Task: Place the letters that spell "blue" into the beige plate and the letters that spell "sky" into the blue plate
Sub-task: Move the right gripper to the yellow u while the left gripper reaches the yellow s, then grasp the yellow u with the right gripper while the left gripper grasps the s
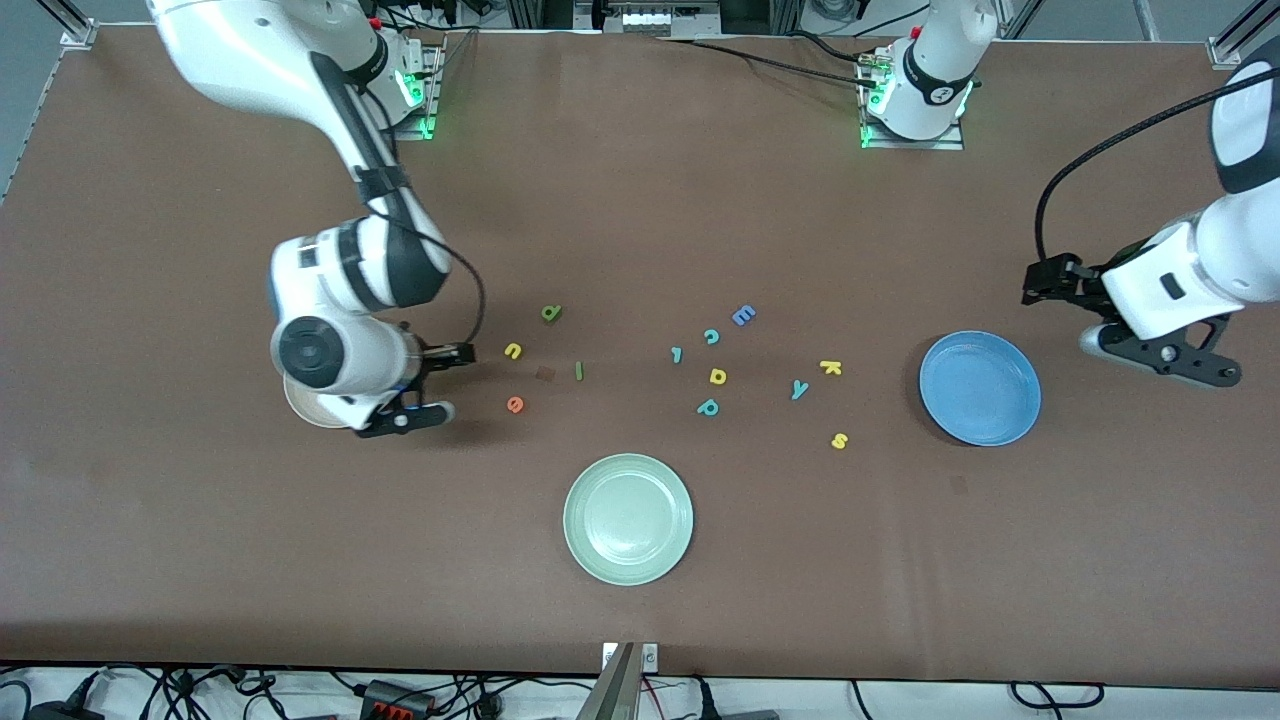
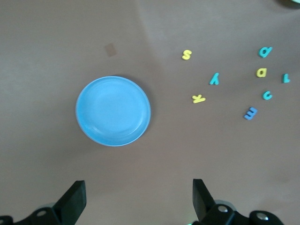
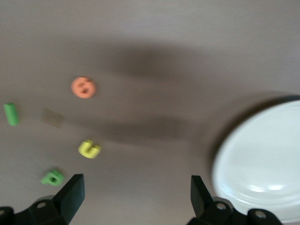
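1. The right gripper (image 1: 425,385), jaws spread and holding nothing, hangs over the beige plate (image 1: 300,408) at the right arm's end of the table.
2. Just beside it lie the light green b (image 1: 552,314), yellow u (image 1: 513,351), dark green l (image 1: 579,371) and orange e (image 1: 515,404).
3. The left gripper (image 1: 1150,335), also spread and bare, hovers beside the blue plate (image 1: 980,388).
4. The yellow k (image 1: 830,368), teal y (image 1: 799,389) and yellow s (image 1: 839,440) sit near that plate.

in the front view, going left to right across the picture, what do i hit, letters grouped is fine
right gripper over the beige plate → orange e, yellow u, light green b, dark green l → pale green plate → teal and blue letters → teal y, yellow k, yellow s → blue plate → left gripper
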Tool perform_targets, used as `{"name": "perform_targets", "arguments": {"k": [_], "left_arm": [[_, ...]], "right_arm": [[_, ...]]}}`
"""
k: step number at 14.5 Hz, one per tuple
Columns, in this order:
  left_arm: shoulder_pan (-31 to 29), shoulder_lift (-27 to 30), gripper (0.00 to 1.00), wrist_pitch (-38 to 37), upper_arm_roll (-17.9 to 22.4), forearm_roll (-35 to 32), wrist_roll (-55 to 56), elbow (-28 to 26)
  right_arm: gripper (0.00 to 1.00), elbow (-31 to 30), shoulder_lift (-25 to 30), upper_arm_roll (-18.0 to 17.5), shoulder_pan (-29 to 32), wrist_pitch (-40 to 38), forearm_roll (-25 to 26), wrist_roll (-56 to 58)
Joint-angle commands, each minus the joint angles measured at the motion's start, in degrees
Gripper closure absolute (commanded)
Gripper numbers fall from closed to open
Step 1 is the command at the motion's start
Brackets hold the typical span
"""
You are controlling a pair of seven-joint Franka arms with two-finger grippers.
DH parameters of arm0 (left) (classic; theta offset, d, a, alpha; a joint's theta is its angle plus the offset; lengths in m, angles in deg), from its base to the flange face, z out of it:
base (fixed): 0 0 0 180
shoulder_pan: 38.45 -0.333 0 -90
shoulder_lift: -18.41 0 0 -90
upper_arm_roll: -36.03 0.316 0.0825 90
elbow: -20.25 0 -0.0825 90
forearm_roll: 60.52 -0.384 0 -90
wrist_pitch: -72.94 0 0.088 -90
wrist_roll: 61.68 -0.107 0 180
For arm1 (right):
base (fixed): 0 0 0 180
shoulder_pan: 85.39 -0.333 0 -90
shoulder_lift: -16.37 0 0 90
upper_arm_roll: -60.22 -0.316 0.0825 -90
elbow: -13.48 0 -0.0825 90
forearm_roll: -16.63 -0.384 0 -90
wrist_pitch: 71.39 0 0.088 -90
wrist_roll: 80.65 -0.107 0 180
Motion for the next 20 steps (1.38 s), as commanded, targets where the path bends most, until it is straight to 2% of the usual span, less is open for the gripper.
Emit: {"name": "perform_targets", "arguments": {"k": [1,6,9,12,15,17,20], "left_arm": [[2.3,-1.8,0.00,2.6,0.0,1.1,3.5,-2.0],[9.0,-5.2,0.00,20.1,-0.7,0.5,4.4,-13.6],[9.5,-9.7,0.00,25.3,-0.8,-1.1,2.0,-13.4],[9.9,-18.0,0.00,40.2,-0.8,-4.2,-4.7,-12.4],[9.6,-25.2,0.00,48.5,-0.8,-4.3,-10.2,-9.5],[9.4,-27.4,0.01,53.3,-0.7,-4.9,-11.0,-9.6],[10.5,-27.9,0.10,53.7,-0.7,-7.1,-10.9,-11.0]], "right_arm": [[0.00,-0.4,-1.3,0.6,-3.7,2.5,-0.8,-7.8],[0.00,-5.0,-0.3,0.6,-3.9,5.4,-1.1,-22.6],[0.00,-8.0,-0.3,0.5,-6.8,10.0,-1.1,-32.4],[0.00,-11.2,-0.2,0.5,-7.3,14.8,-1.1,-36.3],[0.01,-14.2,1.1,0.4,-7.3,17.6,-1.6,-36.5],[0.07,-15.7,1.8,0.4,-7.3,18.9,-1.7,-37.4],[0.19,-16.7,1.8,0.4,-8.9,21.9,-1.6,-39.8]]}}
